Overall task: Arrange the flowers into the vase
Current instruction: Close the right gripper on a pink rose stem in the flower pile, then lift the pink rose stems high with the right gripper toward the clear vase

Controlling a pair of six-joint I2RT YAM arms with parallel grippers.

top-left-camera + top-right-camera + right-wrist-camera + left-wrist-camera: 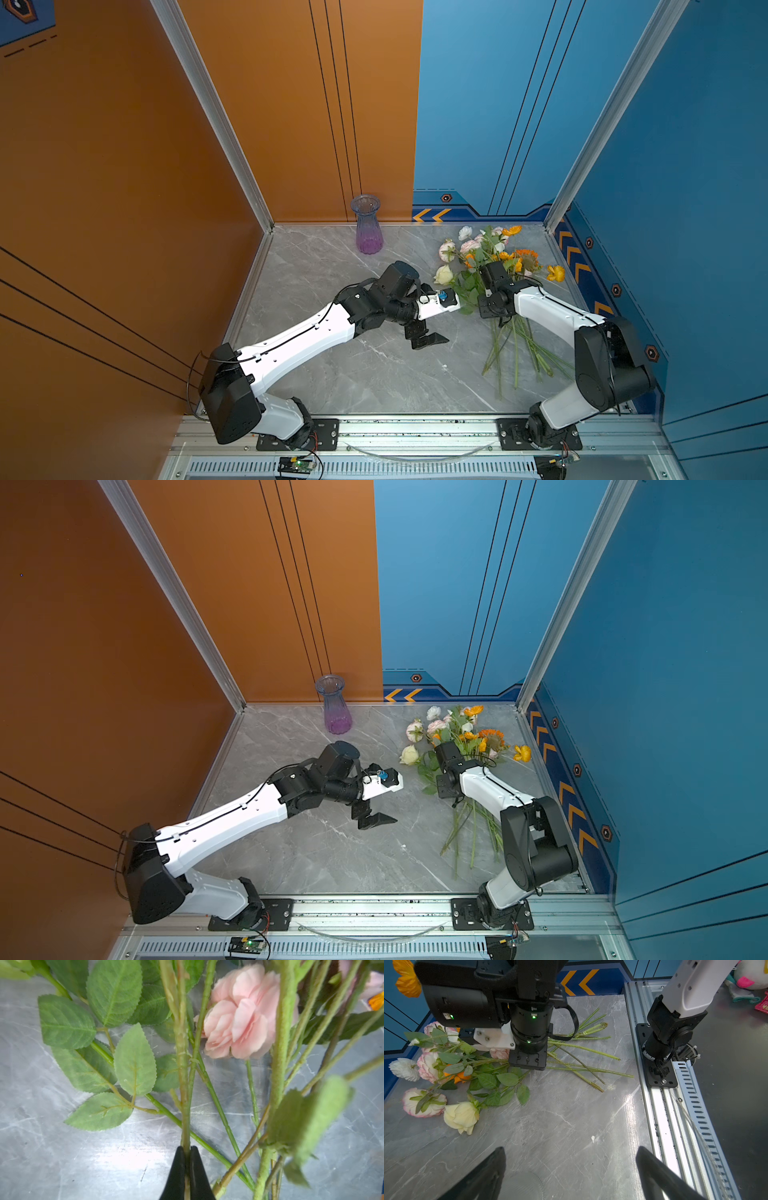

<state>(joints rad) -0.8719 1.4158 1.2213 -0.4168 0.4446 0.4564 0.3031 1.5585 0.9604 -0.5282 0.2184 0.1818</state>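
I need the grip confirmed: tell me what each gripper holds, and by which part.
The right gripper is shut on one flower stem, on a leafless stretch. The left gripper is open, holding nothing.

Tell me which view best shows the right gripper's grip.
Right wrist view: the right gripper is pinched shut on one green stem. Both top views hide it under the arm; the left wrist view shows only its base among the flowers.
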